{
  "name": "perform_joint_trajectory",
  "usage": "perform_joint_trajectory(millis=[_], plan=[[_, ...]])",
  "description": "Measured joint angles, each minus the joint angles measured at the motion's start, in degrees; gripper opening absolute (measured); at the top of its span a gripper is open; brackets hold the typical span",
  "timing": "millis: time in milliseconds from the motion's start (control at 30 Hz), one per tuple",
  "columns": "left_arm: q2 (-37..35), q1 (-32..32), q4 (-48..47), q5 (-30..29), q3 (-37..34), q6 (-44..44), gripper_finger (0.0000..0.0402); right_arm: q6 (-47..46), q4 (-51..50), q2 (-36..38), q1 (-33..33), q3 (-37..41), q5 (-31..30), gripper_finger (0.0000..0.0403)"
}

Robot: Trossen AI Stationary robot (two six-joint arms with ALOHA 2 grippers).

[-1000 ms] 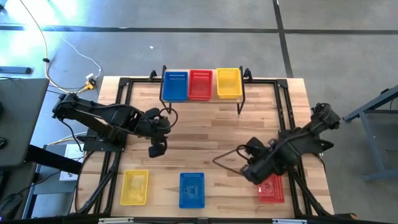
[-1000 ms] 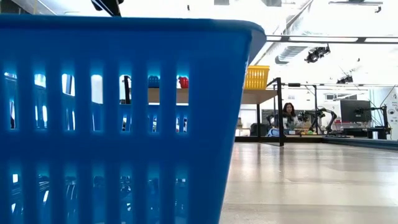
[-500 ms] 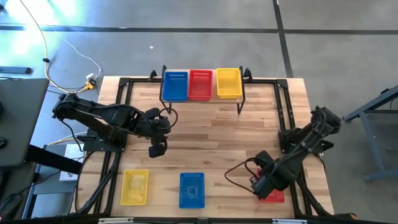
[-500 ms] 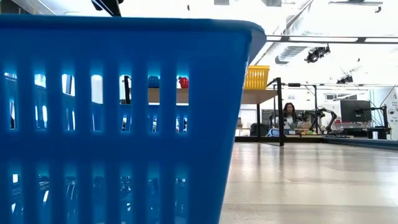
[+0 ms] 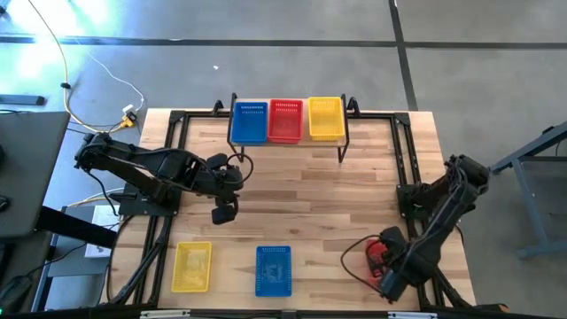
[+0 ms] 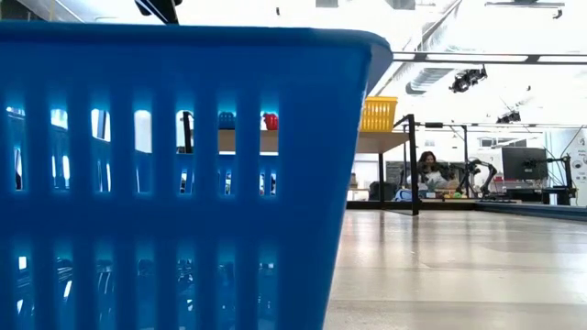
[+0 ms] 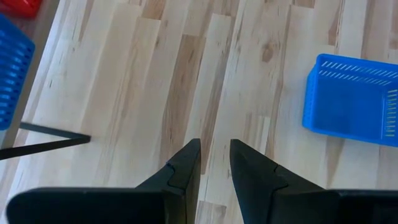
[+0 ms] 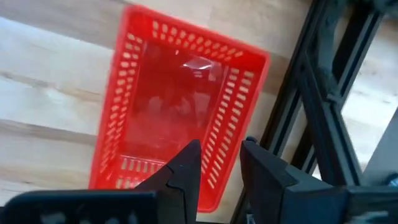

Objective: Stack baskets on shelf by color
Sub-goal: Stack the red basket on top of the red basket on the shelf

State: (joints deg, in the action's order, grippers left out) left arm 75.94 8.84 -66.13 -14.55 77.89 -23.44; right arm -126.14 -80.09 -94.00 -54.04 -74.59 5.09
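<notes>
On the shelf (image 5: 288,142): a blue basket (image 5: 250,122), a red basket (image 5: 285,120) and a yellow basket (image 5: 326,118) side by side. Along the bench (image 5: 301,186) near edge: a yellow basket (image 5: 191,266), a blue basket (image 5: 274,269), nothing loose seen inside either, and a red basket (image 8: 180,106), empty. Right gripper (image 8: 219,167) above that red basket, slightly parted, grasping nothing. Left gripper (image 7: 214,158) over bare bench, nearly closed, empty.

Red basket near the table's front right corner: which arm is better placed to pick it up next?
Right. The right gripper hangs directly over the red basket, fingers slightly apart near one wall. The left gripper waits mid-table on the left side, nearer the blue basket.
</notes>
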Motion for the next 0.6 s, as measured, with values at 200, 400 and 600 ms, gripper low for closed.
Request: perform_joint_trajectory(millis=[200, 400, 600], plan=[[0.0, 0.0, 0.0, 0.0, 0.0, 0.0, 0.0076, -1.41, 6.48, 0.02, -1.39, 4.56, 3.93, 0.0099], [0.0, 0.0, 0.0, 0.0, 0.0, 0.02, 0.0076, -1.54, 10.51, 0.02, -1.99, 8.43, 7.07, 0.0099], [0.0, 0.0, -0.02, 0.0, 0.02, 0.0, 0.0076, -1.98, 11.53, 0.02, -2.28, 10.66, 8.99, 0.0099]])
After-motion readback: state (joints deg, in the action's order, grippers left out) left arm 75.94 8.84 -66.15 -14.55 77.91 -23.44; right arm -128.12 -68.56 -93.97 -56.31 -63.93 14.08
